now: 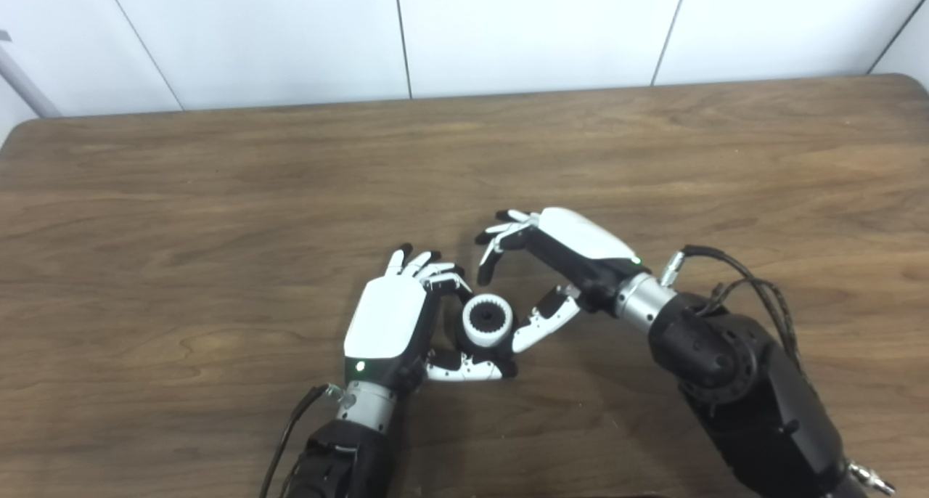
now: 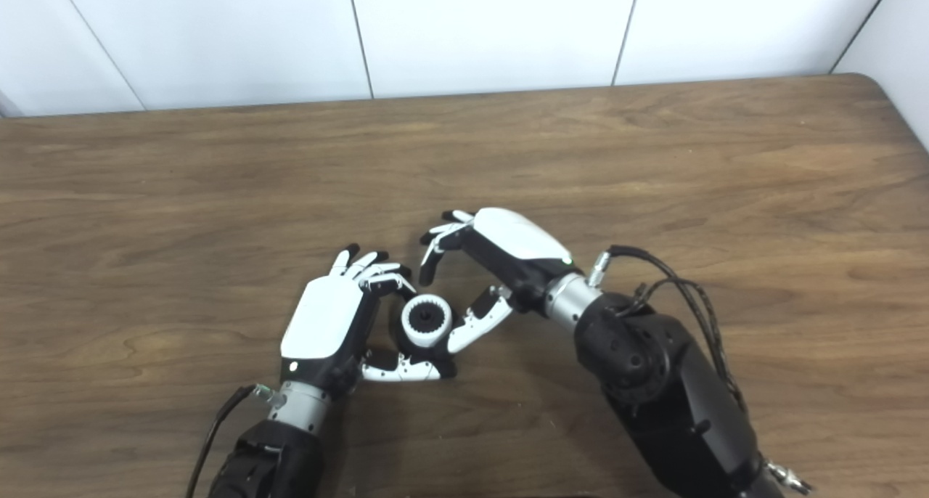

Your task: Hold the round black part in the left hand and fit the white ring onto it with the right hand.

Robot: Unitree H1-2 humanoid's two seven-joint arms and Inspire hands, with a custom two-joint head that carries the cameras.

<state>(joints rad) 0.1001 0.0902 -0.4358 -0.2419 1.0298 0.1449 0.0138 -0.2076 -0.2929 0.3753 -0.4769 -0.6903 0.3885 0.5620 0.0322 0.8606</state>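
The round black part [image 1: 488, 316] stands on the wooden table [image 1: 218, 215] with the white ring [image 1: 484, 336] seated around its toothed centre. My left hand [image 1: 395, 316] is shut on the black part, with fingers curled over its far side and the thumb along its near side. My right hand [image 1: 559, 255] is open just right of the part. Its fingers arch above and behind the ring without touching it, and its thumb [image 1: 546, 320] lies against the ring's right side. The same shows in the right eye view, with the ring [image 2: 424, 336] between both hands.
The table's far edge [image 1: 464, 95] runs along a white panelled wall. Cables loop off my right wrist [image 1: 755, 295], and another trails from my left wrist [image 1: 290, 425].
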